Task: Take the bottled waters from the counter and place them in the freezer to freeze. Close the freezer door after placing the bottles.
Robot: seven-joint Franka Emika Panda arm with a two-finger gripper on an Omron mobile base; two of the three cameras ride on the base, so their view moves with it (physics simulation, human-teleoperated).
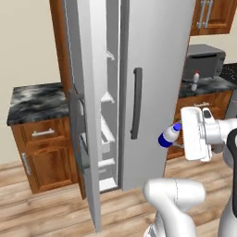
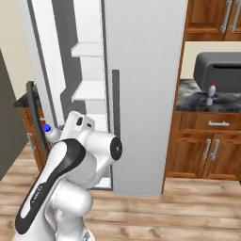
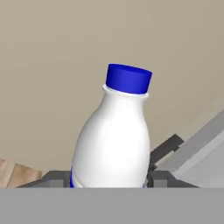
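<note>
Before the open freezer [image 1: 107, 139], the end effector [image 3: 109, 178] grips the blue-capped bottle [image 3: 114, 131] between its fingers; the red-capped bottle [image 1: 195, 80] stands on the counter [image 1: 208, 84].

The left base view looks forward and down from behind the arm's left side, facing the fridge [image 1: 157, 69] with its open freezer door [image 1: 90, 115]. The right base view faces the same fridge [image 2: 141, 70] from behind the arm's right side. Both share the fridge front and the counter [image 1: 203, 85] beside it. The hand view sits very near the blue-capped bottle [image 3: 114, 131], facing a beige wall [image 3: 52, 65].
</note>
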